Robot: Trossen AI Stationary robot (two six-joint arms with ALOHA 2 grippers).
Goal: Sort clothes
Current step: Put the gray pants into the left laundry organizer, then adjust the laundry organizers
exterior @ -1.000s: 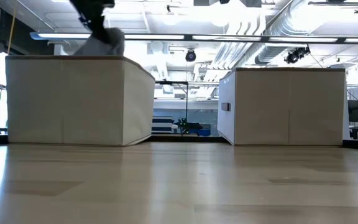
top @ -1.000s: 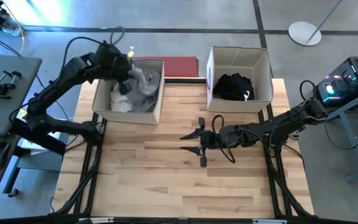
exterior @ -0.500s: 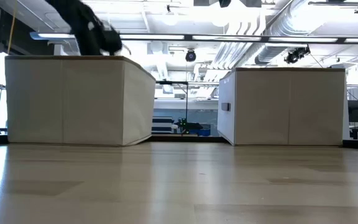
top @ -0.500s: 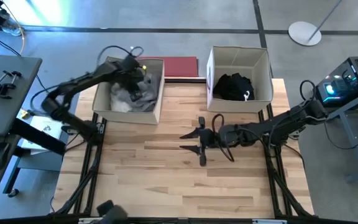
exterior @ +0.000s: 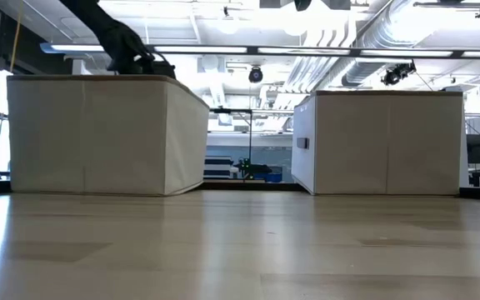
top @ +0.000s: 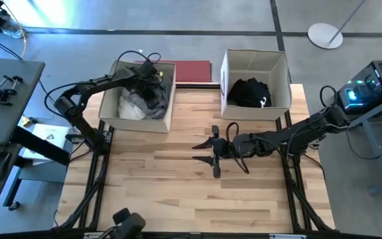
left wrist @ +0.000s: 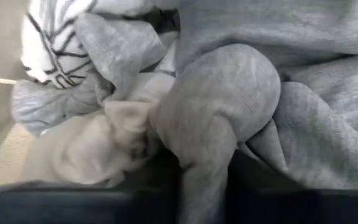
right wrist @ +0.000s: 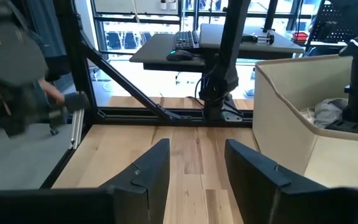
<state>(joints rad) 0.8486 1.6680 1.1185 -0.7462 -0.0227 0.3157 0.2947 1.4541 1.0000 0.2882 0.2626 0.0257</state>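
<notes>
My left gripper point(top: 150, 85) is down inside the left beige box point(top: 109, 99), among white point(top: 130, 111) and grey clothes point(top: 154, 105). In the left wrist view a fold of a grey garment point(left wrist: 229, 99) runs down between its dark fingers, beside a white garment point(left wrist: 98, 143) and a black-and-white patterned one point(left wrist: 48, 50). Black clothes point(top: 249, 93) lie in the right beige box point(top: 223, 79). My right gripper point(top: 204, 151) is open and empty, high over the middle of the table. My left gripper has a thick fold of the grey garment point(left wrist: 204, 180) between its two fingers, which come from above, slanting down into the box. The cloth covers the fingertips. The rest of the garment rests on the other clothes in the box.
A flat dark red mat point(top: 192, 70) lies behind the boxes. In the low view both boxes point(exterior: 98, 133) point(exterior: 386, 142) stand at the far side, with bare wood in front. A dark blurred shape point(top: 128, 222) shows at the table's near edge.
My left gripper has gone down from above the left box's rim into the box and a little toward the table's right edge. The grey garment it carried has gone down with it and now lies on the clothes inside.
</notes>
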